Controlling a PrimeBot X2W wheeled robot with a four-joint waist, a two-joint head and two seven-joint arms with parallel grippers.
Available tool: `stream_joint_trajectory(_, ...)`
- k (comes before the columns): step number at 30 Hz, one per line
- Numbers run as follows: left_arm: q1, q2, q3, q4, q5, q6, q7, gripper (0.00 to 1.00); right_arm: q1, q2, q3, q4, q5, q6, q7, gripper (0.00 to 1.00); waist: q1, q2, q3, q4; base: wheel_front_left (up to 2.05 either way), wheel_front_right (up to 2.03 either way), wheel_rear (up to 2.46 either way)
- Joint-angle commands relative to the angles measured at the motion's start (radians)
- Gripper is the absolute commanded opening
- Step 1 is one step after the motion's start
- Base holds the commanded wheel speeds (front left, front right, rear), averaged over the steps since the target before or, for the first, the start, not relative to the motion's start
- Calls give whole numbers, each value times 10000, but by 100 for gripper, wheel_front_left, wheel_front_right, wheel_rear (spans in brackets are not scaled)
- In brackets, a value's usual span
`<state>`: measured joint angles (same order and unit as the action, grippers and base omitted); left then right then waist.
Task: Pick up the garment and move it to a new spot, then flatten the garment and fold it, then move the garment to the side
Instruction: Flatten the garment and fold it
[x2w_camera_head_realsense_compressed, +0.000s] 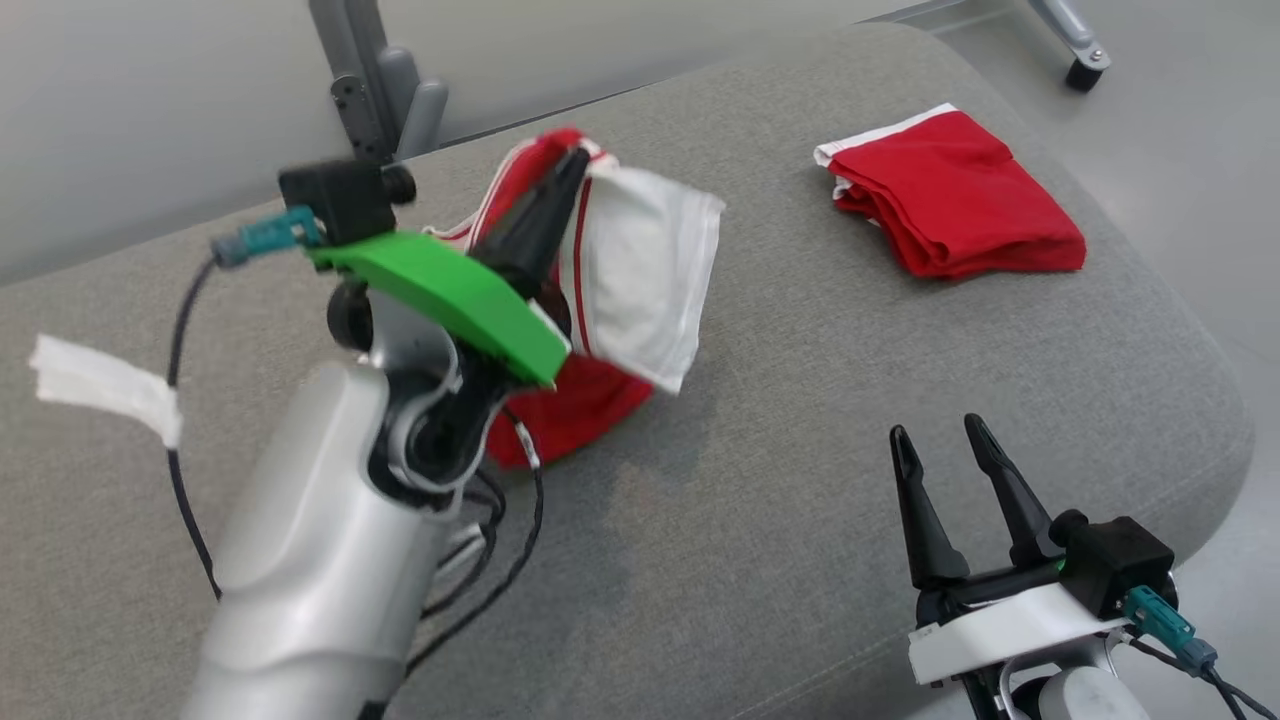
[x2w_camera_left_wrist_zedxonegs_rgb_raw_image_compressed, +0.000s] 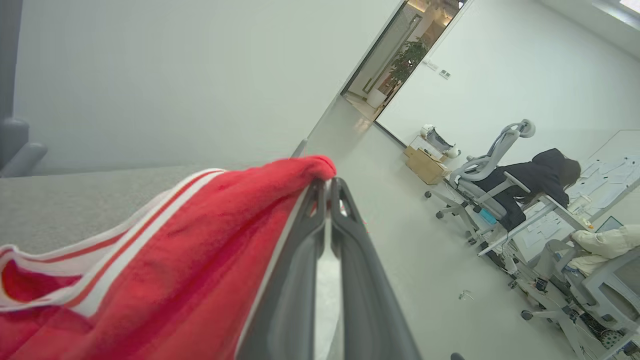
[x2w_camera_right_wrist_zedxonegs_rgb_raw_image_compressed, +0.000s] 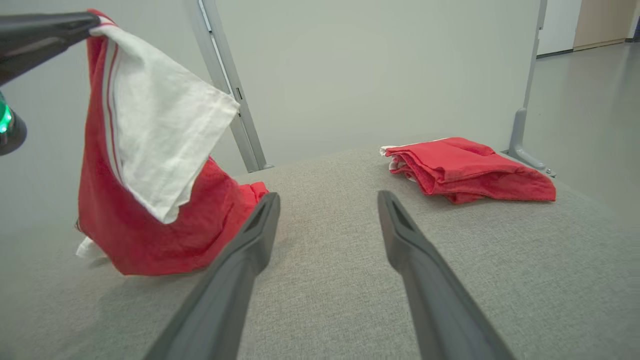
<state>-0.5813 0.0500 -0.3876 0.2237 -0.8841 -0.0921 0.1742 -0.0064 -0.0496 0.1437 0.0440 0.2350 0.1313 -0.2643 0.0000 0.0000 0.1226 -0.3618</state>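
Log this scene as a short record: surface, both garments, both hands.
surface: grey fabric cushion
held garment: red cloth garment with white trim and white panel, top edge lifted, lower part resting on the cushion
other garment: folded red cloth garment with white edge, lying at the far right of the cushion
left hand: shut on the held garment's top edge
right hand: open, holding nothing, low at the near right

The left gripper (x2w_camera_head_realsense_compressed: 572, 165) stands high on its upward-slanting silver forearm (x2w_camera_head_realsense_compressed: 320, 560), fingers pressed together and pinching the red-and-white garment (x2w_camera_head_realsense_compressed: 640, 270) at their tips. The right gripper (x2w_camera_head_realsense_compressed: 938, 432) sits low, fingers pointing up and spread wide apart.
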Motion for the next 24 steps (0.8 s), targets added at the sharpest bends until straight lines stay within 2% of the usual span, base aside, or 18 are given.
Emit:
stream_joint_trajectory(1, -648, 26, 160, -99, -333, 111, 312, 0, 15, -17, 3, 50, 76, -11, -3, 100, 0, 0, -233, -470, 0, 0, 0)
stream_joint_trajectory(5, -2466, 23, 619, -52, -1124, 621, 881, 0, 292, -17, -28, 157, 170, -12, -3, 100, 0, 0, -540, -924, 0, 0, 0)
stream_joint_trajectory(9, -4407, 15, 787, 318, -1355, 1035, 699, 0, 479, -17, -33, 215, 175, -12, -3, 100, 0, 0, -822, -1262, 0, 0, 0)
stream_joint_trajectory(12, -5577, 21, 929, 849, -1426, 1199, 363, 0, 613, -17, -74, 247, 125, -12, -3, 100, 0, 0, -991, -1354, 0, 0, 0)
stream_joint_trajectory(14, -5972, 68, 949, 1169, -1311, 1132, 281, 0, 642, -16, -124, 262, 82, -12, -3, 100, 0, 0, -1077, -1355, 0, 0, 0)
stream_joint_trajectory(18, -5055, 491, 1065, 1385, -1628, 943, 585, 0, 707, -13, -350, 161, 68, -12, -3, 100, 0, 0, -1112, -1112, 0, 0, 0)
stream_joint_trajectory(24, -1136, 1792, 1465, 392, -2438, 749, 1270, 0, 739, -11, -635, -23, 45, -10, -3, 100, 0, 0, -684, -317, 0, 0, 0)
